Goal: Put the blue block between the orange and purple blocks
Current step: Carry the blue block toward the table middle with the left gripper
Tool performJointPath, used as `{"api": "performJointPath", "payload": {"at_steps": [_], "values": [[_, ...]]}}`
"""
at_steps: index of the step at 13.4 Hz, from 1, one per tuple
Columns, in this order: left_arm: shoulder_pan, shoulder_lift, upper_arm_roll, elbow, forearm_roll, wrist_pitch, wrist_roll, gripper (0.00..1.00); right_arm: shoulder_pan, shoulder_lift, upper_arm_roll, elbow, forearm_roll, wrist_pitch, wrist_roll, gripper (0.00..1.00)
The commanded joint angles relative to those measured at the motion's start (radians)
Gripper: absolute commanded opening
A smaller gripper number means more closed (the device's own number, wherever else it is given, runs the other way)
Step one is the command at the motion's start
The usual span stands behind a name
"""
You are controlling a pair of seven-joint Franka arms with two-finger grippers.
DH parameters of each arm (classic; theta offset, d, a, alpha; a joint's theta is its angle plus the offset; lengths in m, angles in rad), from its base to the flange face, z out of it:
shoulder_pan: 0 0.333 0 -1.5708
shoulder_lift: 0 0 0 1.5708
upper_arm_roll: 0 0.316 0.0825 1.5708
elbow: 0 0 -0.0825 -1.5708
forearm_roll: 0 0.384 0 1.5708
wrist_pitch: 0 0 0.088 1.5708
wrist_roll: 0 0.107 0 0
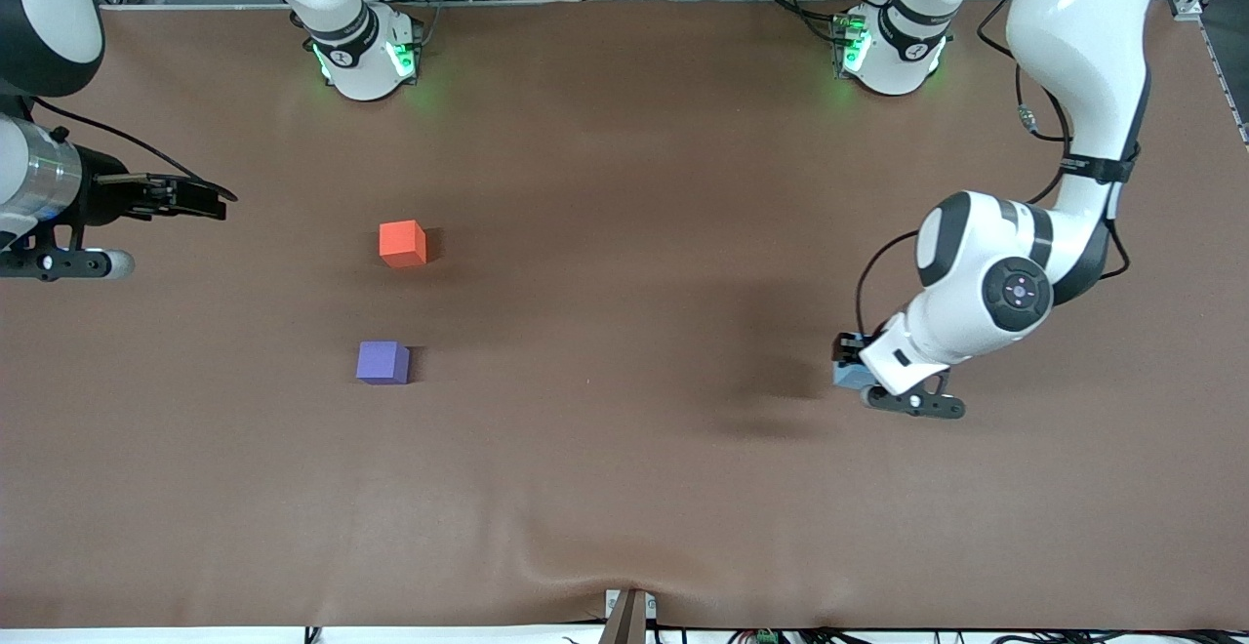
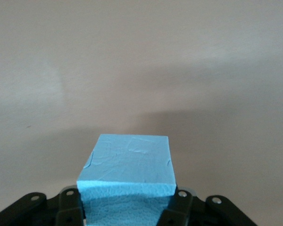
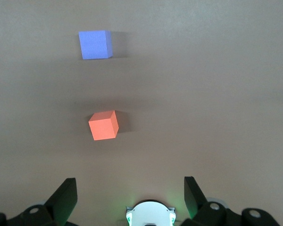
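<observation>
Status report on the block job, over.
Left gripper shut on blue block, toward the left arm's end. Right gripper open, waiting. Gap between orange block and purple block unobstructed.

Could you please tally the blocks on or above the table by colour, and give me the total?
Orange block: 1
Purple block: 1
Blue block, held in the left end effector: 1
Total: 3 blocks

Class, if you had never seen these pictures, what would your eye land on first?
Probably the left gripper clamped on the blue block, toward the left arm's end of the table. Next, the orange block and, nearer the front camera, the purple block. The right gripper waits open.
</observation>
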Motion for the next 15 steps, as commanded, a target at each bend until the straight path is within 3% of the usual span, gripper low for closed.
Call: {"api": "performJointPath", "payload": {"at_steps": [1,4,9,12,15], "values": [[-0.075,0.037,0.002,0.083,-0.018,-0.024,-0.092,0.00,0.015,0.021,0.000,0.014,0.005,0.015,0.014,1.00],[-0.173,0.055,0.002,0.127,-0.018,-0.024,-0.251,0.00,0.046,0.066,0.000,0.026,0.006,0.055,0.014,1.00],[-0.331,0.123,0.002,0.195,-0.020,-0.029,-0.512,0.00,0.112,0.210,0.000,0.135,0.046,0.145,0.015,1.00],[-0.440,0.192,0.011,0.247,-0.017,-0.027,-0.705,0.00,0.112,0.288,0.000,0.134,0.175,0.256,0.014,1.00],[-0.511,0.274,0.013,0.333,-0.018,-0.019,-0.802,0.00,0.152,0.342,0.000,0.137,0.206,0.326,0.014,1.00]]}}
